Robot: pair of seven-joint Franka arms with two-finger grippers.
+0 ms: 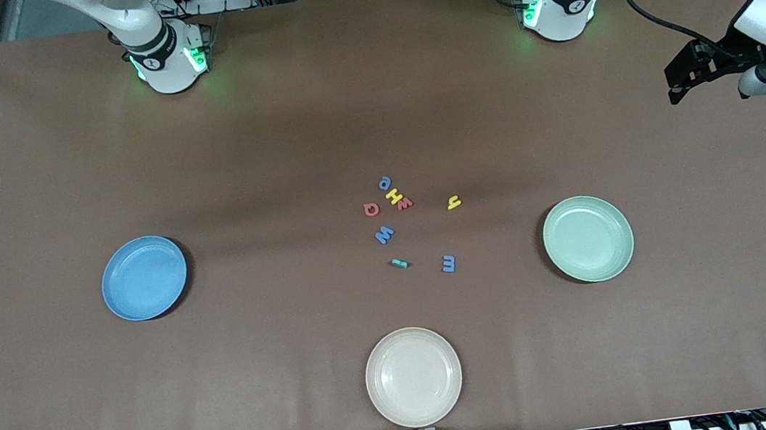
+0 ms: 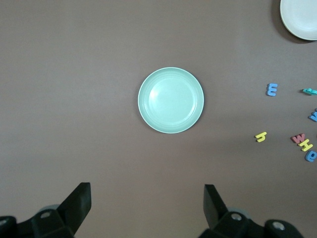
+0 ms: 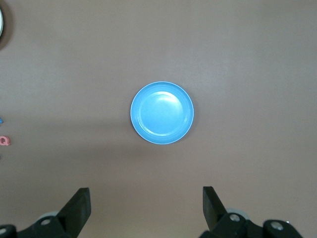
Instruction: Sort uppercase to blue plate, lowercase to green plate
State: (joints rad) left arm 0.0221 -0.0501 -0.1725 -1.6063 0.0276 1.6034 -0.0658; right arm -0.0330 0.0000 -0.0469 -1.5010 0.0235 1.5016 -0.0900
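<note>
Eight foam letters sit loose on the brown table (image 1: 84, 398), none sorted yet, clustered between the two target plates. We see a tight knot of a rounded blue letter (image 1: 385, 183), yellow H (image 1: 394, 195), a red letter (image 1: 405, 203) touching it, and the red Q (image 1: 371, 209) just beside. Blue W (image 1: 385, 234) lies nearer the front camera, then the green piece (image 1: 400, 263), on edge so we can't read it, and the blue m (image 1: 448, 263). Yellow h (image 1: 454, 202) sits apart, toward the left arm's end.

Blue plate (image 1: 144, 278) is toward the right arm's end, green plate (image 1: 588, 239) toward the left arm's end, both bare; we judge this split gives each arm its own drop-off. A cream plate (image 1: 414, 376) sits nearest the camera, no role in the task.

Left gripper (image 2: 147, 201) hangs high over the green plate, jaws spread wide, holding nothing. Right gripper (image 3: 146, 202) hangs high over the blue plate, also spread wide and unloaded. Both arms wait; likely a start pose. The touching H and red letter look awkward to pinch singly.
</note>
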